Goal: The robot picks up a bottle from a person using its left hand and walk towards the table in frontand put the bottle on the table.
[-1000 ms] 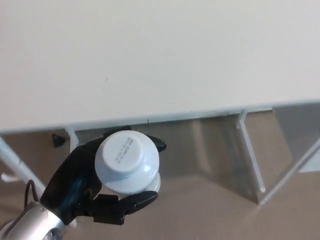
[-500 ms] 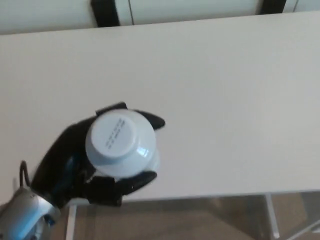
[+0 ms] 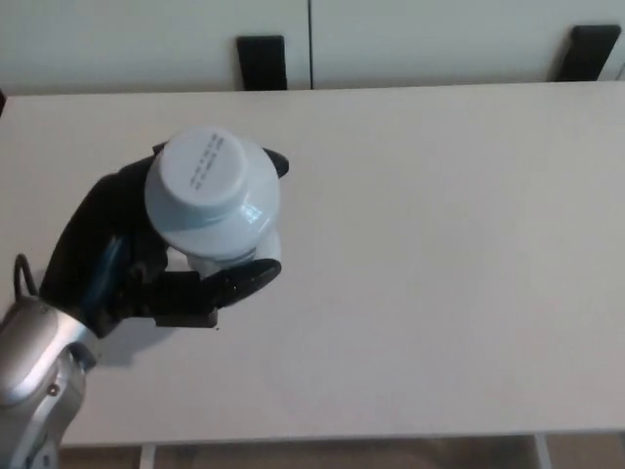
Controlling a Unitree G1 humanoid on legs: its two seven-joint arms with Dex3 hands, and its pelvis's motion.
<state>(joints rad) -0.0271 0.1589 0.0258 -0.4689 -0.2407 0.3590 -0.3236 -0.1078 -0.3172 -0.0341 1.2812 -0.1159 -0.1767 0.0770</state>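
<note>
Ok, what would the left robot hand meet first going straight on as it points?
Nothing visible: the left robot hand, shut on the bottle, points out over bare table; height is unclear.

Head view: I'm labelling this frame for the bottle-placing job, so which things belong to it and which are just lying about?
In the job:
left hand, shut on the bottle
bottle, held over the table
table

Just there:
left black block beyond the table's far edge
right black block beyond the same edge
pale panels behind them
</note>
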